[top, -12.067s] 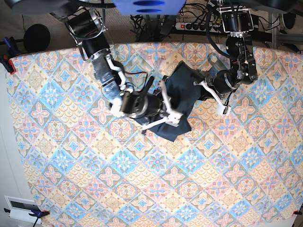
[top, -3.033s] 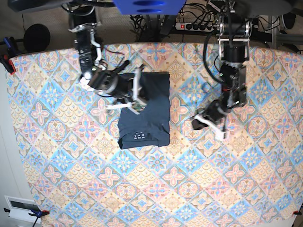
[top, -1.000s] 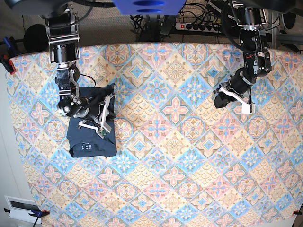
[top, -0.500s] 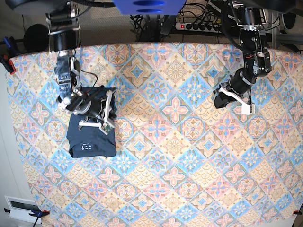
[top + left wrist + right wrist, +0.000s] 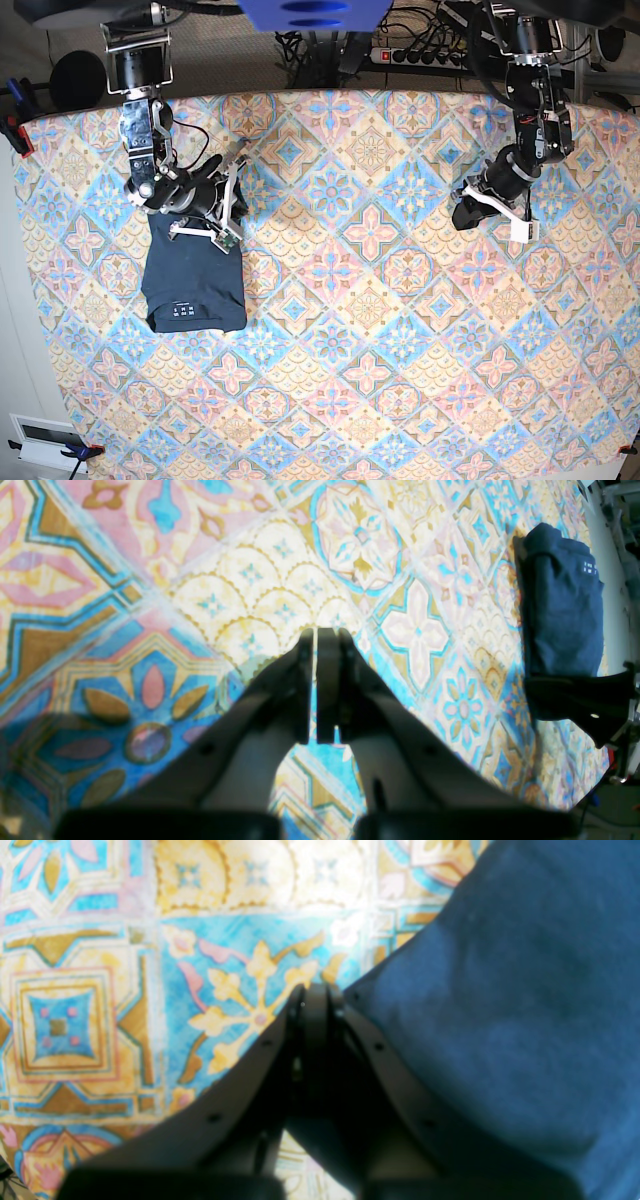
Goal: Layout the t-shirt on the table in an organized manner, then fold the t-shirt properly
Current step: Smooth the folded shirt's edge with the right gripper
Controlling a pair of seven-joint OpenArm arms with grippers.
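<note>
A white power strip (image 5: 412,56) and tangled black cables (image 5: 310,45) lie on grey floor.

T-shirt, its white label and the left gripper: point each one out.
t-shirt (image 5: 192,285), base view, middle of the folded cloth.
white label (image 5: 186,311), base view, the print near the shirt's near edge.
left gripper (image 5: 316,645), left wrist view, between the closed fingertips.

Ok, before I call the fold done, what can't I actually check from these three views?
- Base view: the t-shirt's top edge lies under the right gripper, so its neatness there is hidden.
- Right wrist view: the closed fingers cover the cloth edge; everything is blurred.
- Left wrist view: the white label is too small to read; the other arm covers the shirt's near end.
</note>
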